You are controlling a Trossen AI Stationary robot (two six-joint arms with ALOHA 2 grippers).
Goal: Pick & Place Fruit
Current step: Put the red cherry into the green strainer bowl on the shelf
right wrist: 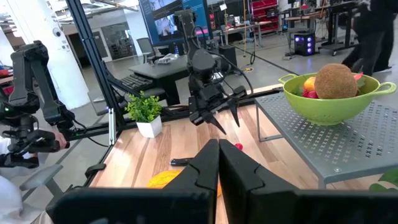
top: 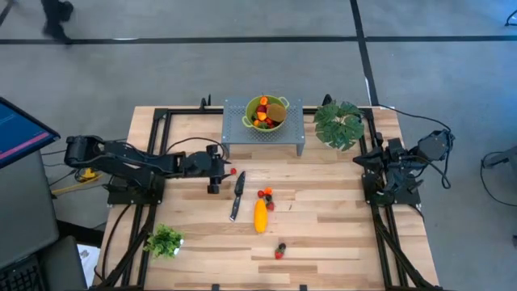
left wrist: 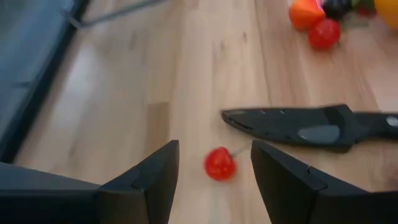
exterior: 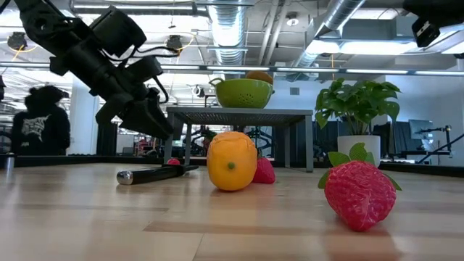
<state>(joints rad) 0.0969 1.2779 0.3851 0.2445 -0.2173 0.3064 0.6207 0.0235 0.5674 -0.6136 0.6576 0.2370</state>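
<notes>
I centre the left gripper (left wrist: 214, 180), fingers apart, around the red ball (left wrist: 219, 163) beside the knife (left wrist: 311, 127), lower, then clench. Right gripper (right wrist: 219, 167) clenched, parked at right edge.

Two plants (top: 339, 124), one knife (top: 237, 196), one green colander (top: 266, 112), one elongated yellow fruit (top: 260, 216).

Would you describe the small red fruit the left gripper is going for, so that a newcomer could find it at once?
Start at the grey perforated stand holding the green colander; just in front of its left leg lies a black knife. The small red ball sits alone beside the knife's tip, between the left gripper's open fingers, apart from the fruit cluster by the long yellow fruit.
</notes>
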